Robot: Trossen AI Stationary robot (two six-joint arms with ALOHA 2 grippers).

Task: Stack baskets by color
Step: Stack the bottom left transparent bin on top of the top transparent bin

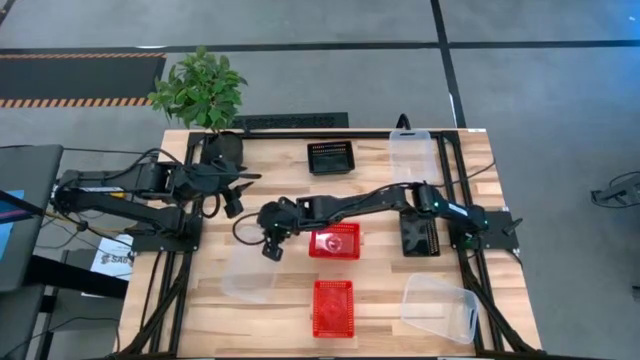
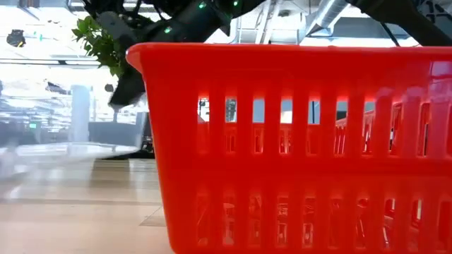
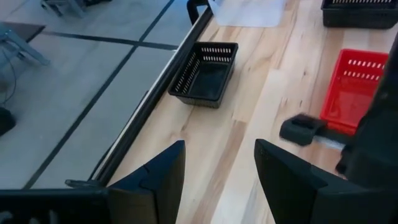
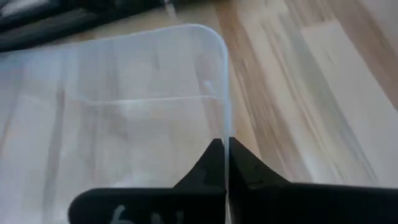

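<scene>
My right gripper (image 1: 272,247) reaches across to the table's near left and is shut on a clear basket (image 1: 249,276), which fills the right wrist view (image 4: 124,106). My left gripper (image 3: 217,177) hangs open and empty at the far left, by the plant pot. Two red baskets stand on their bases, one at the centre (image 1: 334,241) and one near the front edge (image 1: 333,307). A black basket (image 1: 331,157) sits at the far centre. Another black basket (image 1: 420,233) lies under my right arm. Clear baskets are also at the far right (image 1: 411,155) and near right (image 1: 440,308). My right gripper pinches the clear basket's thin side wall at its rim (image 4: 225,127), not far from a rounded corner (image 4: 211,37). One finger is inside the basket and one outside. The fingers slant down from the table's right. The basket stays upright, its open side up.
A potted plant (image 1: 205,95) stands at the far left corner beside my left arm. The near red basket (image 2: 296,141) fills the low view. My right arm stretches over the centre red basket. Bare wood lies between the near-left clear basket and the near red basket.
</scene>
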